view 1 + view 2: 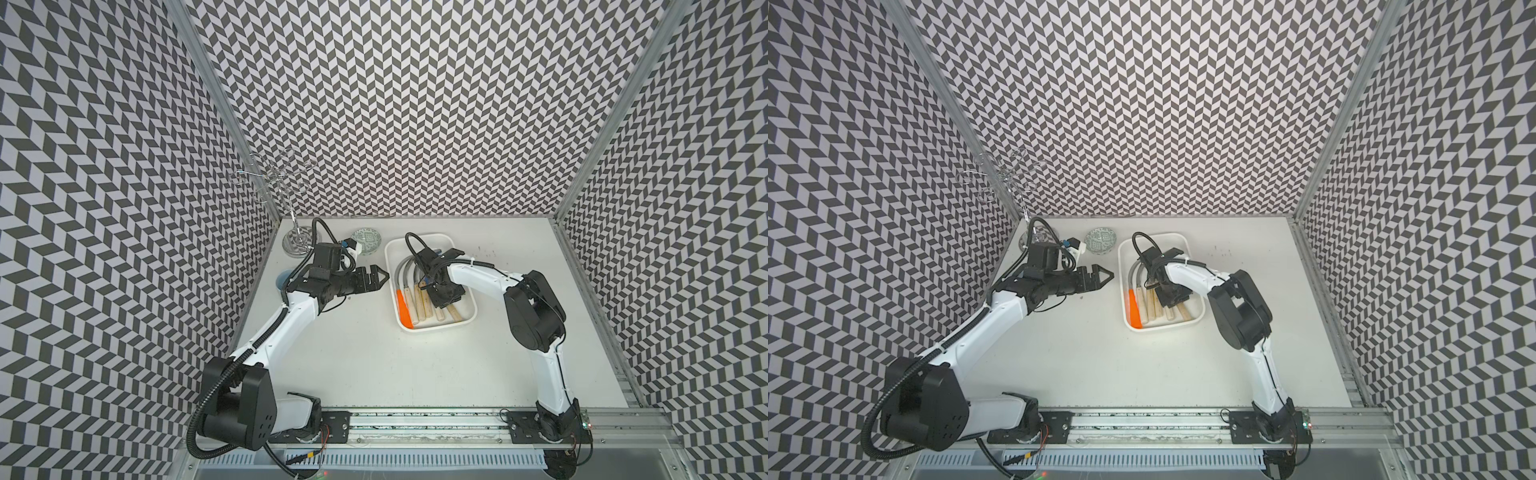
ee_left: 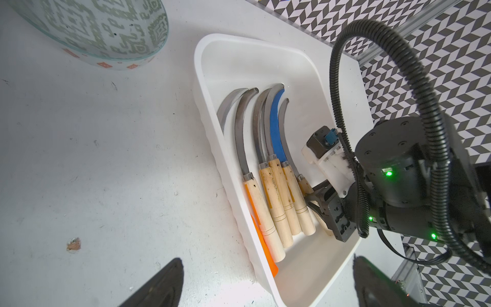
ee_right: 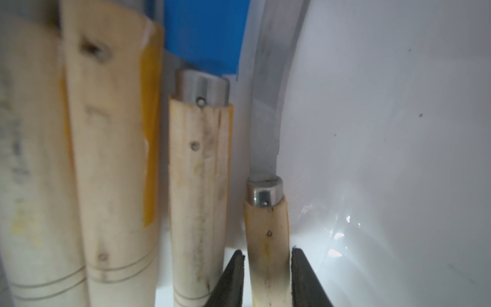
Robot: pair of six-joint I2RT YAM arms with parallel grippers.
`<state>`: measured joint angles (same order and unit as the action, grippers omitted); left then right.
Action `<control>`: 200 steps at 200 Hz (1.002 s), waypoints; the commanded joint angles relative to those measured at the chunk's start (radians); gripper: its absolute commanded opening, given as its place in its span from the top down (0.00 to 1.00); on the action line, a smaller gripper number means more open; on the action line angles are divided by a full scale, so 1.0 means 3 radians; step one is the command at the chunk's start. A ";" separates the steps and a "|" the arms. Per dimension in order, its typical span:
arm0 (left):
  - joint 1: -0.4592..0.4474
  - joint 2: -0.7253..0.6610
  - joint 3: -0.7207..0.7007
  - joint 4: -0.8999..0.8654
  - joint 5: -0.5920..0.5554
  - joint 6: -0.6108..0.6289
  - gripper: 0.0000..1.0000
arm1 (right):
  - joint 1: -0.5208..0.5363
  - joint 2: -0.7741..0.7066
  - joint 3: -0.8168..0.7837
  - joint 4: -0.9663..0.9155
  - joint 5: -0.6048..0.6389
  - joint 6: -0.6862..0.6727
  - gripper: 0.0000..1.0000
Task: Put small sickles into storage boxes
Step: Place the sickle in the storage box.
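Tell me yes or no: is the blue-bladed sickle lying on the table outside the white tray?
No, the left wrist view shows the blue-bladed sickle lying inside the white tray.

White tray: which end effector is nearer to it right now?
Right. The right end effector is down inside the white tray, its fingers flanking a wooden sickle handle. The left end effector hangs open beside the tray, outside its rim.

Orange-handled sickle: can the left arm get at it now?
Probably yes. The orange-handled sickle lies along the tray wall nearest the open left gripper, bare table between; the right gripper is across the tray.
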<state>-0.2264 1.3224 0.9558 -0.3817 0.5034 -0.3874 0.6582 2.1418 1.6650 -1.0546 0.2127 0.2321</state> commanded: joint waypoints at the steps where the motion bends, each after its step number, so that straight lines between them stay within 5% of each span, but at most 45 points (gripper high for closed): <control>1: 0.0023 -0.0006 -0.0032 0.0074 0.0030 -0.0001 0.00 | -0.0011 -0.0073 -0.0033 -0.0013 0.0017 0.0035 0.68; 103: 0.0029 0.0013 -0.0031 0.0080 0.0036 0.0002 0.00 | -0.0016 -0.0373 -0.0007 -0.0019 0.0234 0.0215 0.09; 137: 0.0029 0.0044 -0.0041 0.0086 -0.0032 -0.0002 0.00 | -0.0016 -0.0523 -0.0025 0.0003 0.0225 0.0270 0.00; 200: 0.0049 -0.0152 -0.0133 0.0251 -0.0290 -0.0005 0.00 | 0.0025 -0.1191 -0.0396 0.0283 0.0197 0.0430 0.00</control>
<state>-0.2195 1.3331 0.9512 -0.3687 0.4488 -0.3904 0.6590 1.9110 1.5929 -1.0336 0.2611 0.3267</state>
